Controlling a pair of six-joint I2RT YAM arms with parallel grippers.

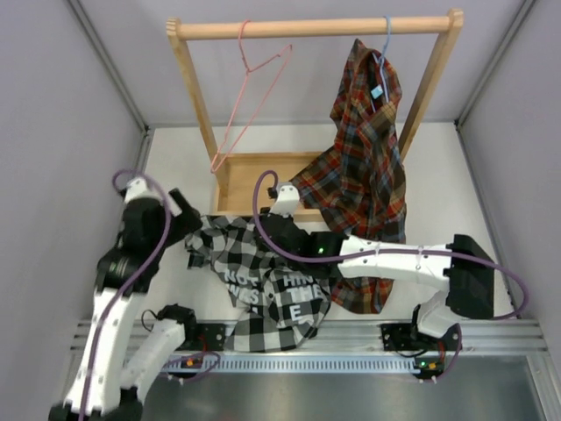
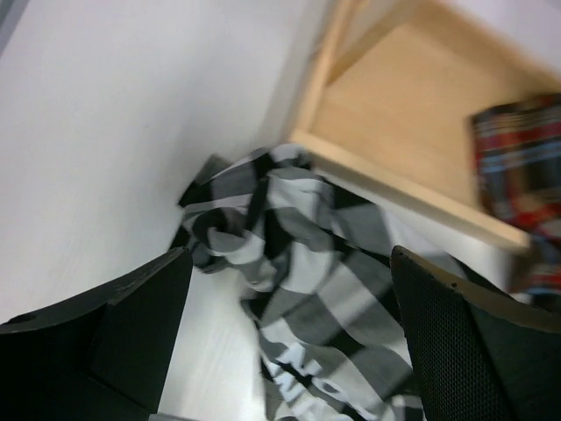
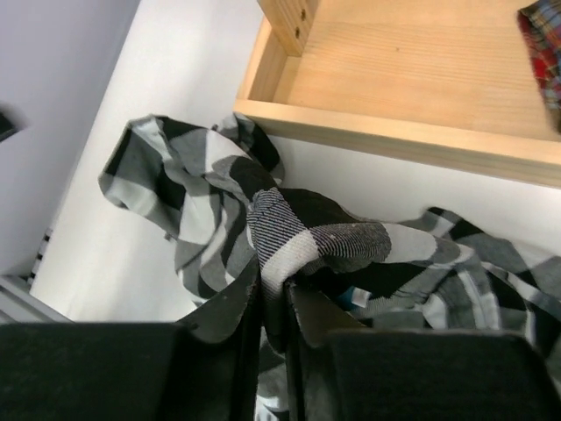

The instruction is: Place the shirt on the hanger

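Right gripper (image 3: 272, 294): jaws closed on a raised fold of the black-and-white checked shirt (image 3: 307, 241) with white lettering, apparently to lift it. Left gripper (image 2: 289, 263): jaws wide apart, empty, poised over the garment's crumpled edge, probably for a second hold. The garment lies heaped on the white table (image 1: 175, 167), beside the wooden rack tray (image 1: 254, 175). Above: thin pink wire hanger (image 1: 254, 96), bare, hooked on the wooden rail (image 1: 316, 28), well apart.
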